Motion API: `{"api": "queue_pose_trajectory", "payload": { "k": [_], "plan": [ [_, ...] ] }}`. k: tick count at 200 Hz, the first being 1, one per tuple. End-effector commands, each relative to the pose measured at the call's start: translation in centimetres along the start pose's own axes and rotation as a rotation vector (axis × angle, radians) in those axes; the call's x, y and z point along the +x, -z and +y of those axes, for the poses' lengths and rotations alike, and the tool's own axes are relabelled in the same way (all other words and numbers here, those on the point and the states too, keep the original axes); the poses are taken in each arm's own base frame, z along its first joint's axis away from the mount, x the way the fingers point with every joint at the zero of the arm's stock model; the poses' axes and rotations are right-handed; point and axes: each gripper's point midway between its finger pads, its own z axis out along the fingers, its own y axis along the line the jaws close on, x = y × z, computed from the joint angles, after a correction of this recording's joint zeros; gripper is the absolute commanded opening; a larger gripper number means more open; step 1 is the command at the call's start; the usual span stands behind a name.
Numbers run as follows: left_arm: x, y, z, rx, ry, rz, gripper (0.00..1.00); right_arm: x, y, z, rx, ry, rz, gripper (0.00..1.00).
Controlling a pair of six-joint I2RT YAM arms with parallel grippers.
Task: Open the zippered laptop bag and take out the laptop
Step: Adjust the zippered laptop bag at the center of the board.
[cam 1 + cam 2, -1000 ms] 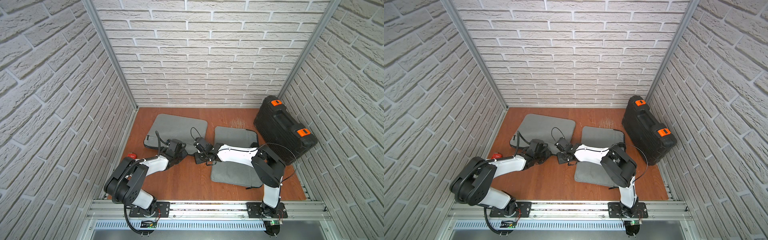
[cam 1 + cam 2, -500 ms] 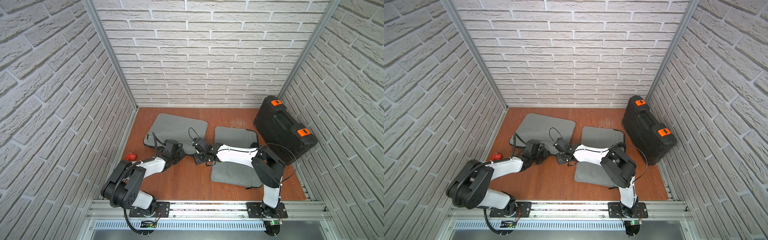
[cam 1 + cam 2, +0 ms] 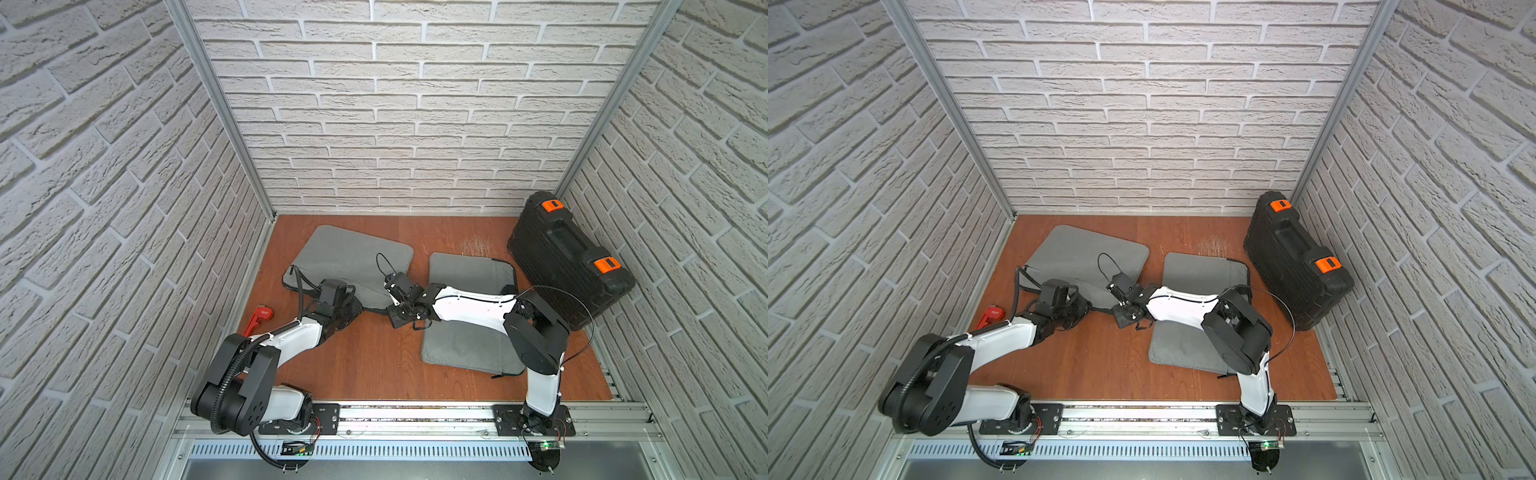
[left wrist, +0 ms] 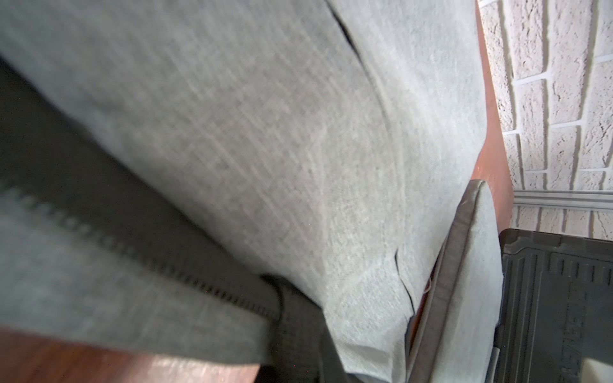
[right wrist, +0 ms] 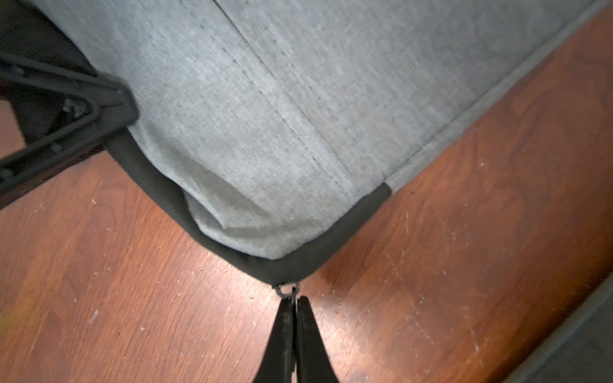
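Note:
The grey laptop bag [image 3: 349, 259] [image 3: 1084, 253] lies at the back left of the wooden floor. My right gripper [image 5: 294, 303] [image 3: 392, 314] is shut on the zipper pull [image 5: 286, 291] at the bag's black-trimmed near corner. My left gripper [image 3: 353, 308] [image 5: 127, 107] pinches the bag's front edge a little to the left of that corner. In the left wrist view a row of zipper teeth [image 4: 109, 237] runs along a dark gap between two grey layers. The laptop is hidden.
A second grey sleeve [image 3: 469, 332] [image 3: 1200, 274] lies under my right arm. A black hard case [image 3: 569, 266] [image 3: 1296, 257] with orange latches stands at the right wall. A red wrench [image 3: 259, 318] [image 3: 990, 316] lies by the left wall.
My left gripper has shifted slightly to the left along the bag's front edge, keeping its grip. More of the red wrench now shows beside the left arm.

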Motion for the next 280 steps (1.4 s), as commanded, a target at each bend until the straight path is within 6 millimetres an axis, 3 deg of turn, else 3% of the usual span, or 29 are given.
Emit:
{"api": "queue_pose_trajectory", "payload": {
  "k": [1,100,108,165,196,205,242,273,280],
  "plan": [
    [-2.0,0.7,2.2,-0.073,0.004,-0.089,0.00,0.4,-0.2,-3.0,0.093,-0.012,0.042,0.06],
    [-3.1,1.6,3.2,-0.089,-0.006,-0.094,0.00,-1.5,-0.8,-4.7,0.092,-0.052,0.023,0.06],
    [-3.2,1.7,3.1,-0.088,-0.012,-0.095,0.00,-0.8,-1.9,-5.1,0.105,-0.054,0.051,0.06],
    [-3.8,2.2,3.1,-0.099,-0.063,-0.081,0.00,-0.9,-2.0,-6.4,0.122,-0.087,0.054,0.05],
    [-4.1,1.6,2.4,-0.100,-0.099,-0.048,0.00,0.1,-2.1,-6.7,0.120,-0.112,0.057,0.06],
    [-4.1,1.2,2.0,-0.093,-0.107,-0.030,0.00,-0.3,-1.0,-6.6,0.108,-0.127,0.023,0.06],
    [-4.6,-0.5,0.1,-0.035,-0.135,0.006,0.00,1.4,-1.3,-6.5,0.071,-0.194,0.020,0.06],
    [-5.1,-1.7,-1.5,0.006,-0.158,0.024,0.00,2.2,-1.7,-5.3,0.033,-0.205,0.030,0.06],
    [-5.2,-1.9,-1.8,0.014,-0.160,0.025,0.04,2.3,-1.6,-4.9,0.031,-0.199,0.029,0.06]
  ]
}}
